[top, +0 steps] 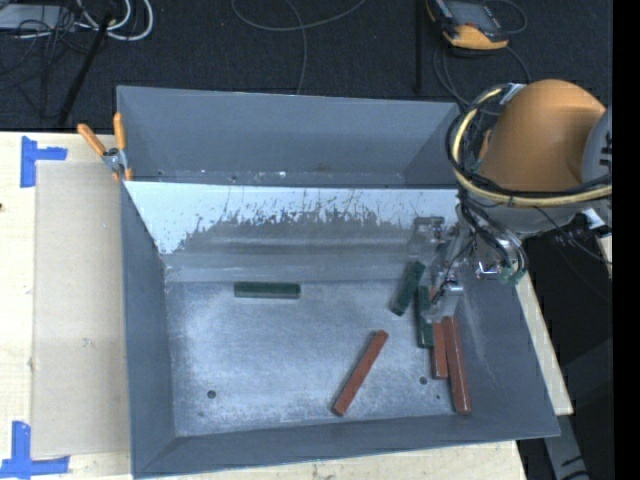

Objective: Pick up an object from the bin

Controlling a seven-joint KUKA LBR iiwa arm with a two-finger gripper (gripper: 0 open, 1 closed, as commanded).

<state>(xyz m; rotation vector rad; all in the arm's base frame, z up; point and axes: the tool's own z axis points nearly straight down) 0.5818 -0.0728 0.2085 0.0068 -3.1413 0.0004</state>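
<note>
My gripper [441, 266] hangs low over the right side of the bin, close to the right wall. Just to its left a dark green bar [405, 288] stands tilted, its top end leaning toward the gripper. I cannot make out whether the gripper touches it. Below the gripper another dark green bar [425, 325] lies along the wall. Beside that one two reddish-brown bars [450, 360] lie side by side, running toward the front right corner.
A third reddish-brown bar [360, 372] lies slanted on the floor at front centre. A dark green bar [267, 290] lies flat at the left middle, near the back slope. The arm's orange dome and cables hang over the back right rim.
</note>
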